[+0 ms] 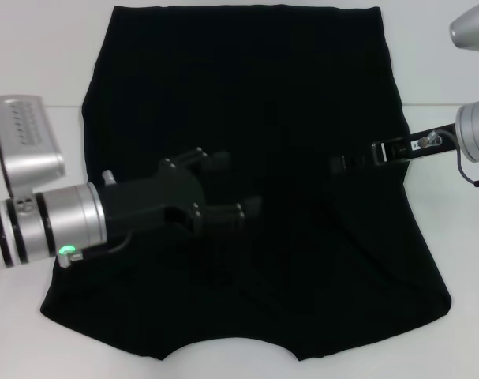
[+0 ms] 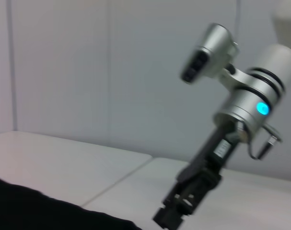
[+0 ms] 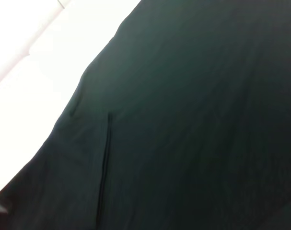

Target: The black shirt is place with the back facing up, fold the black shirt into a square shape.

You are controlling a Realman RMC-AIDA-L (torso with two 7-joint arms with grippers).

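I'm hovering my left gripper (image 1: 233, 187), fingers spread and empty, over the middle of the black shirt (image 1: 247, 87) lying flat on the table (image 1: 34, 339), while my right gripper (image 1: 342, 163) is reaching in over the shirt's right edge, jaw state unclear, so 1st fold looks pending: next needs an edge pinch.

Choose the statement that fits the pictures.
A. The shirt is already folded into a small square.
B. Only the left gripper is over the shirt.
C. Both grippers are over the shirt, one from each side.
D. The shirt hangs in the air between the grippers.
C: in the head view the left gripper reaches in from the left and the right gripper from the right, both above the shirt, which lies spread flat on the table.
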